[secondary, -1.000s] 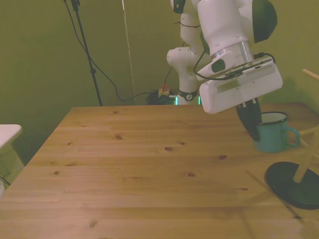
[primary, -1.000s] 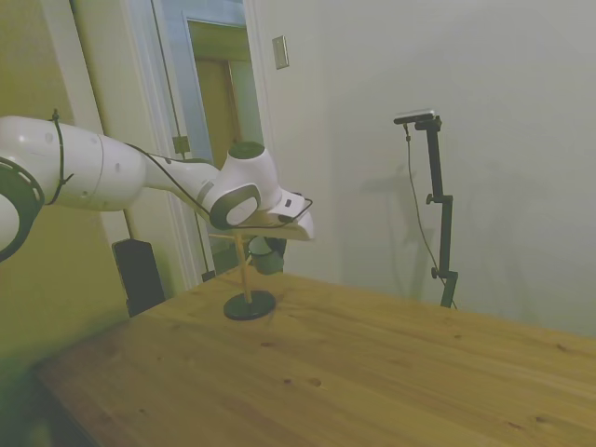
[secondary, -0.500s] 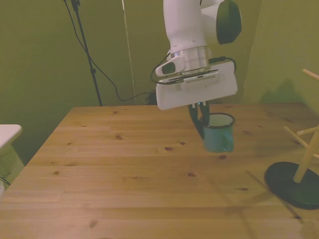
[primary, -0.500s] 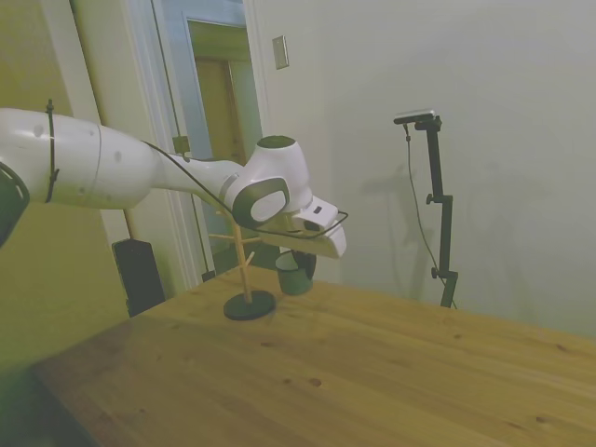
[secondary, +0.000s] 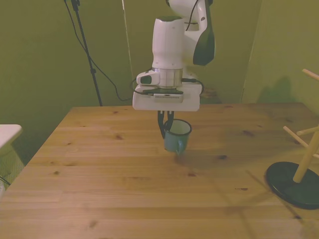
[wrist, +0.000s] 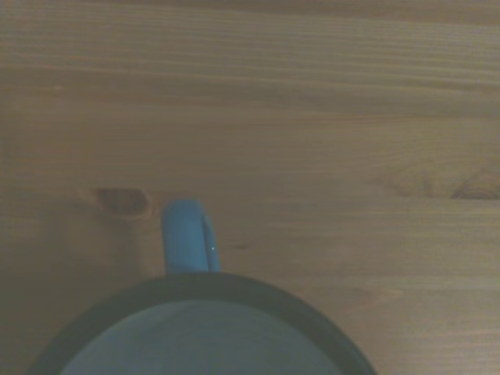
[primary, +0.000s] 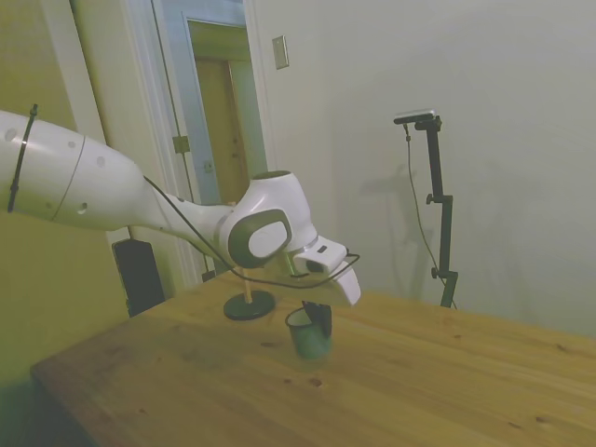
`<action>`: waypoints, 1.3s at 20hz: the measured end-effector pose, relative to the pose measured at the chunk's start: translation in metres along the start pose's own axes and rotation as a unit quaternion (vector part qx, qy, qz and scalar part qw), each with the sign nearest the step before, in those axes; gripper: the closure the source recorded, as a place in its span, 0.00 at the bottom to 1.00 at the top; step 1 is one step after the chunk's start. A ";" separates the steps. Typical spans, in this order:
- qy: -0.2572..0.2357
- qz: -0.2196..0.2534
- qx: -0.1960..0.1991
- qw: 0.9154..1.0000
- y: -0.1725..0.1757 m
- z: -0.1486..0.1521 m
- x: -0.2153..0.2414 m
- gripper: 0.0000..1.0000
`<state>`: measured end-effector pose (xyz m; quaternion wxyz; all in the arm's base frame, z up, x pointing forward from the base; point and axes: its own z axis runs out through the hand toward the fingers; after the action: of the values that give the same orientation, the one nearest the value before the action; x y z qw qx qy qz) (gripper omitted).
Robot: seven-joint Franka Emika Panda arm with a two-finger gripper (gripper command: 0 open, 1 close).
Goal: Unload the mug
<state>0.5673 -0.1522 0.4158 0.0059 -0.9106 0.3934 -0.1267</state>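
— While we are carrying the mug [secondary: 177, 135] above the table [secondary: 99, 164], how are we judging its handling?

— We are treating it as a small, stiff, enamel-looking cup: light, rigid and probably slick on its glossy wall. We are guessing it would chip or clatter if let go from a height.

— Where are we holding it?

— We are pinching the rim on the side toward the front view's left; the gripper [secondary: 166, 125] is pressed together on the wall there, one finger seemingly inside and one outside, though we are not seeing the inner one clearly.

— And where is the mug sitting relative to the gripper?

— It is hanging directly under the gripper [primary: 317, 317], mouth up, slightly tilted, with the handle [wrist: 187, 236] pointing away from the fingers. In the side view the mug [primary: 308, 333] is sitting low over the table's middle; whether its base is touching the wood, we cannot tell.

— And the peg stand [secondary: 299, 172]?

— It is standing well apart, near the table's edge at the front view's right, and we are keeping the mug clear of it.
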 end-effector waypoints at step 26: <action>-0.031 0.053 0.021 0.998 0.012 0.033 -0.012 0.00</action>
<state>0.5586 -0.1550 0.3795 0.0442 -0.8917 0.4377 -0.1065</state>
